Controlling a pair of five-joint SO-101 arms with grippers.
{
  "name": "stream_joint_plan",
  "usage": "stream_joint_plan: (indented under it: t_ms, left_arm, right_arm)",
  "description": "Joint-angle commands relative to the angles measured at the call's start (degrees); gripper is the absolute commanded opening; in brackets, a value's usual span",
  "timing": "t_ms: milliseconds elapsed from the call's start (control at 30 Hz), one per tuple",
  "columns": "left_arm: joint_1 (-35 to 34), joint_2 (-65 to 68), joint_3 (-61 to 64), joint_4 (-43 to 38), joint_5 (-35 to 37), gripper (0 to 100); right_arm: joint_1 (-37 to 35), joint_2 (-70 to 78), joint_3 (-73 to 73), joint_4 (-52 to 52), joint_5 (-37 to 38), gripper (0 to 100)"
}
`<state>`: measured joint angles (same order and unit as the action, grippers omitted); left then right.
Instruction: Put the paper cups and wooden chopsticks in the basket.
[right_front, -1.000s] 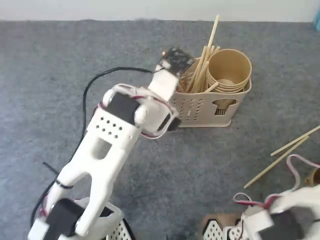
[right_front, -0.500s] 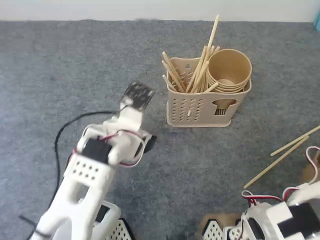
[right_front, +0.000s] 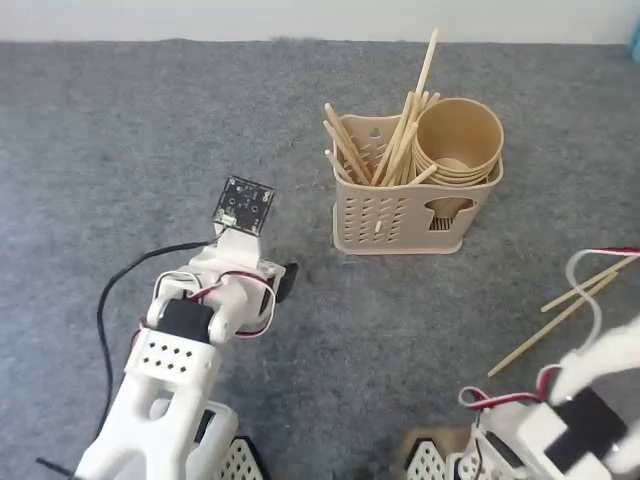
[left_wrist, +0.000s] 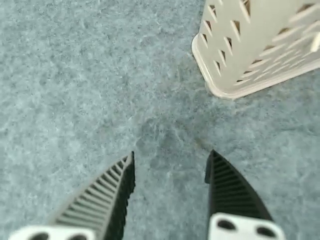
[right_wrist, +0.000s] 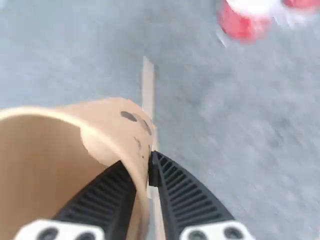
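– Looking at the basket first: beige plastic, rounded corners, walls cut with small slots, upright on the grey carpet.
– Holding what?
– Holding a nested stack of paper cups in one half: tan, smooth-walled, round-rimmed. Beside them, a sheaf of wooden chopsticks: pale, thin, straight, leaning at mixed angles, one poking well above the rim.
– Left out on the carpet?
– Two loose chopsticks, lying side by side, well apart from the basket, near the right arm.
– And the left gripper?
– Spread wide, ribbed black fingers apart, nothing between them, hanging over fuzzy pile near the basket's corner.
– Right gripper?
– Pinched on the wall of one more paper cup, one finger inside and one outside. Thin rim, faintly speckled, with a flat chopstick on the carpet just past it.
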<state>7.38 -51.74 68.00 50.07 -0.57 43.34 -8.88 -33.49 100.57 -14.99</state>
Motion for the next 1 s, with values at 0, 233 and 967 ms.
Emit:
stream_joint_plan:
  t_ms: [0, 233, 967]
  left_arm:
    - [-0.1, -1.8, 1.0, -4.3, 1.0, 22]
    - [-0.1, -1.7, 2.4, -6.4, 1.0, 22]
    - [-2.2, 27.3, -13.2, -6.1, 1.0, 22]
  right_arm:
    - [-9.5, -3.8, -8.9, 1.1, -6.0, 0.7]
    - [-26.5, -3.7, -13.4, -4.2, -12.3, 0.7]
    - [-46.7, -12.8, -1.0, 2.5, -10.1, 0.6]
